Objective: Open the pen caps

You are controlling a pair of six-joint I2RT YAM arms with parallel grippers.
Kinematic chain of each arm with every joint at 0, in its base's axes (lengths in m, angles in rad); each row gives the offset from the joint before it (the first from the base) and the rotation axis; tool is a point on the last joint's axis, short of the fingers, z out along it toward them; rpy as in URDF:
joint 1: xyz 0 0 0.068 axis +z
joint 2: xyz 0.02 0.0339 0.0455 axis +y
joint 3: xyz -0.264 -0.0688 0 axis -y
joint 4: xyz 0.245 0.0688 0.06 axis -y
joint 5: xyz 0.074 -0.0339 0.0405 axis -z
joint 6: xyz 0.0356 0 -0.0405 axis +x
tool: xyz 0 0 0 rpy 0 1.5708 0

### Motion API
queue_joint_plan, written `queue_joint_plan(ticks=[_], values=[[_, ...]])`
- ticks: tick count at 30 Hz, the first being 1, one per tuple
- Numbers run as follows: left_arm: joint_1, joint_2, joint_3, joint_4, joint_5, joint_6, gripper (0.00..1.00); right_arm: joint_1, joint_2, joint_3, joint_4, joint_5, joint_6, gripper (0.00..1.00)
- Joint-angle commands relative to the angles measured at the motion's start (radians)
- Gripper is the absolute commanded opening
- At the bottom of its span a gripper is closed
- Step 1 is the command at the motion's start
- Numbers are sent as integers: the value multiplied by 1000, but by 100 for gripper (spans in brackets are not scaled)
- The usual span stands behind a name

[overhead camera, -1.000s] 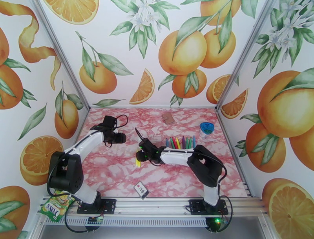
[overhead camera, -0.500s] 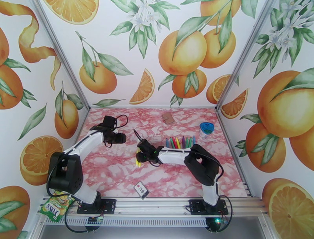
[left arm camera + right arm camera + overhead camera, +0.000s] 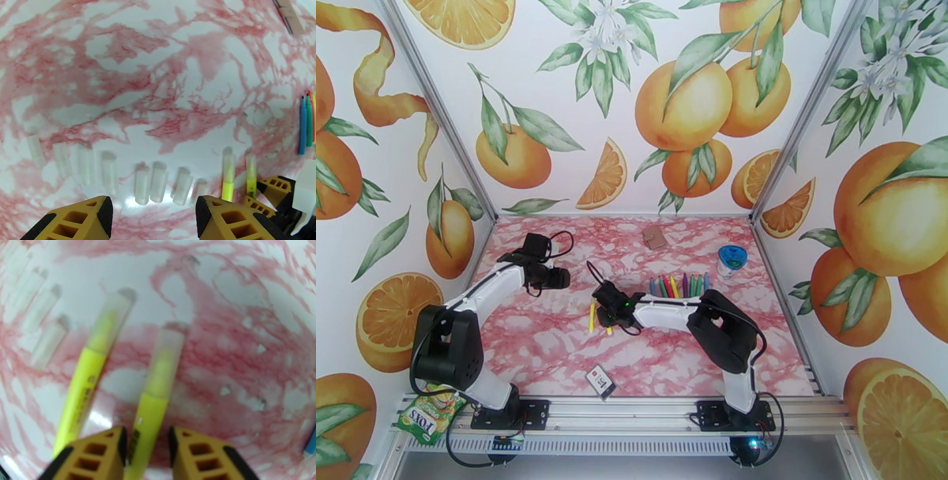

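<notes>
Right wrist view: the right gripper [image 3: 146, 435] straddles a yellow pen [image 3: 152, 413] at lower centre, jaws narrow, pinch unconfirmed; its cap [image 3: 169, 346] points up-frame, and the left gripper [image 3: 153, 205] hangs wide, empty. A loose pinch may let the pen slip when the cap is pulled.

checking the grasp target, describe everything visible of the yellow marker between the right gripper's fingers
The yellow plastic marker lies flat on the pink marbled tabletop, its frosted clear cap on and pointing away from the wrist, the yellow tip showing through. Dark print marks the barrel. Its rear end sits between the fingers of the right gripper, near one, a slim gap at the other. A second yellow marker lies alongside, apart.
</notes>
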Motion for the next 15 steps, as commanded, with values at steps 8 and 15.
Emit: queue_joint_plan(ticks=[8,15], values=[[8,-31,-2,22,16,-8,60,31,-13,16,-154,72,-9,39],[8,-31,1,22,19,-10,59,36,18,35,-202,119,9,36]])
